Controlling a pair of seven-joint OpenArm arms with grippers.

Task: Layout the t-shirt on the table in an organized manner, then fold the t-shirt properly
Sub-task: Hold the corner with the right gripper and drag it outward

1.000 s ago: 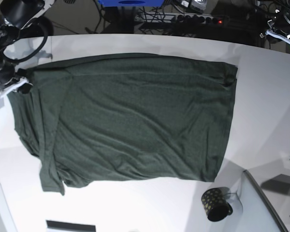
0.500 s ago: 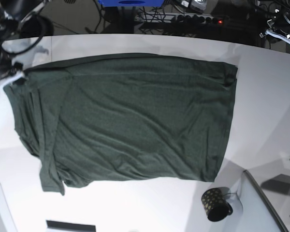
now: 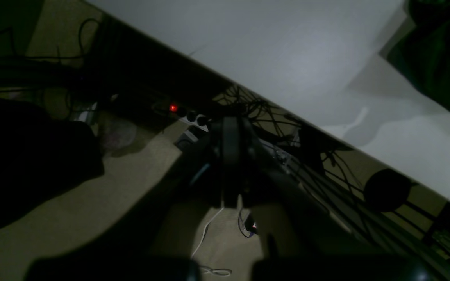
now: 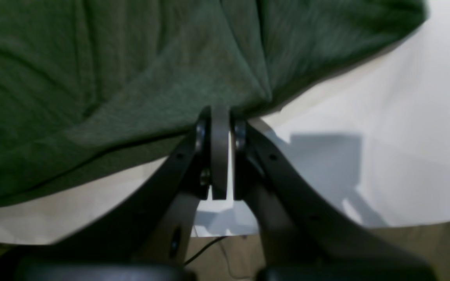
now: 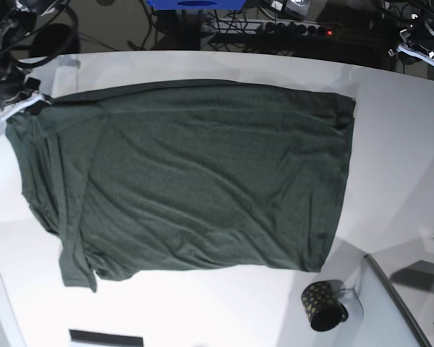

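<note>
One t-shirt [image 5: 195, 177]: lying spread across the white tabletop [image 5: 398, 166], filling mid-frame.
Right gripper [image 4: 220, 117]: jaws clenching the shirt's edge, upper left.
Left gripper [image 3: 231, 128]: jaws clenched, gripping nothing.

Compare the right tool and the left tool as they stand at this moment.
The right tool is shut on the t-shirt, pinching its edge; the left tool is shut on nothing. The right tool sits over the table at the shirt's corner; the left tool hangs beyond the table's edge, over cables and floor. The right tool's view is well lit; the left tool's is dim. Both are dark, with jaws together.
</note>
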